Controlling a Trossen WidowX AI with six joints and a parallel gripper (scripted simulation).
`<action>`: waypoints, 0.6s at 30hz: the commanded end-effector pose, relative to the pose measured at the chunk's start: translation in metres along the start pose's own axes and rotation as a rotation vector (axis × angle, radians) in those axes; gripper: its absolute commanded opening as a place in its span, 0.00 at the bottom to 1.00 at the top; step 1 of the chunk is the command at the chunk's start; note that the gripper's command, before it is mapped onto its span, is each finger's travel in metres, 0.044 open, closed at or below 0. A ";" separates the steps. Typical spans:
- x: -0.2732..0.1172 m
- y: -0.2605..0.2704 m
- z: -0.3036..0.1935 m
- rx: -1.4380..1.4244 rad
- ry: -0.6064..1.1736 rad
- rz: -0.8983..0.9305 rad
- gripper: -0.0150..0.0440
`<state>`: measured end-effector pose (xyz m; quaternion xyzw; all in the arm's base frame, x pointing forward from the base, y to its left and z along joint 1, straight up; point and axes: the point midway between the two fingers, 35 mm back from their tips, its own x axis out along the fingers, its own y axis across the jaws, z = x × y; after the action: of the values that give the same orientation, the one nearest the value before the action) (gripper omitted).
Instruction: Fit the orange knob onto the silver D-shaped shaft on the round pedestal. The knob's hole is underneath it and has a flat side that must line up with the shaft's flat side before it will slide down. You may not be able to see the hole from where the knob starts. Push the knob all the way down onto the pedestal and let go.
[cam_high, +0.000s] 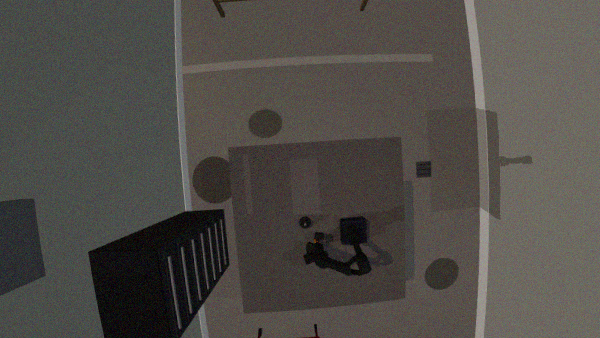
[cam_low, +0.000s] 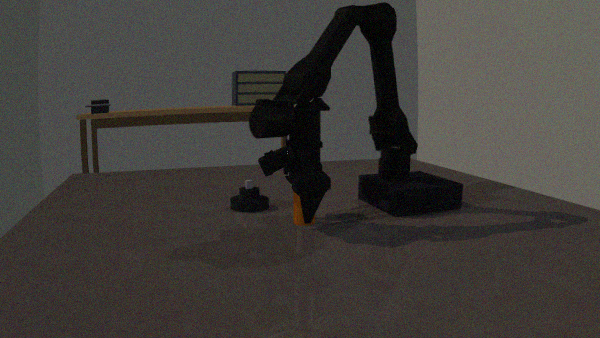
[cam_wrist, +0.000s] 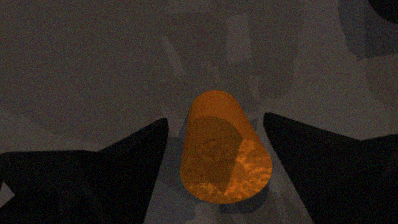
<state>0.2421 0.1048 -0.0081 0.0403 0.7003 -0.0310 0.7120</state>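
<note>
straddling orange knob (cam_high: 315, 241) (cam_low: 298, 210) (cam_wrist: 222, 155), gripper (cam_low: 308, 220) (cam_wrist: 215, 121) fingers spread, dark round pedestal (cam_high: 305, 222) (cam_low: 249, 202) nearby

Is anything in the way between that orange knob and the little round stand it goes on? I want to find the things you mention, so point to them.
Nothing visible stands between the orange knob (cam_low: 298, 212) (cam_wrist: 215, 165) and the round pedestal (cam_low: 249, 203) (cam_high: 305, 222); only tabletop shows there. The open gripper's fingers straddle the knob.

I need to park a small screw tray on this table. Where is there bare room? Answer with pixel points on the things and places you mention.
Best bets: the tabletop's near stretch, or left of the round pedestal (cam_high: 302, 225) (cam_low: 249, 204). Crowded: between pedestal and arm base (cam_high: 353, 230) (cam_low: 410, 192), around the gripper (cam_low: 306, 217) (cam_wrist: 215, 121).
</note>
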 end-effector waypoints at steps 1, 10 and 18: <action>0.001 0.000 0.000 0.003 -0.002 -0.003 0.69; 0.001 0.000 0.000 0.003 -0.002 -0.003 0.49; -0.027 0.005 0.008 0.002 -0.002 0.001 0.25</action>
<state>0.2419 0.1049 0.0012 0.0363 0.7068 -0.0343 0.7057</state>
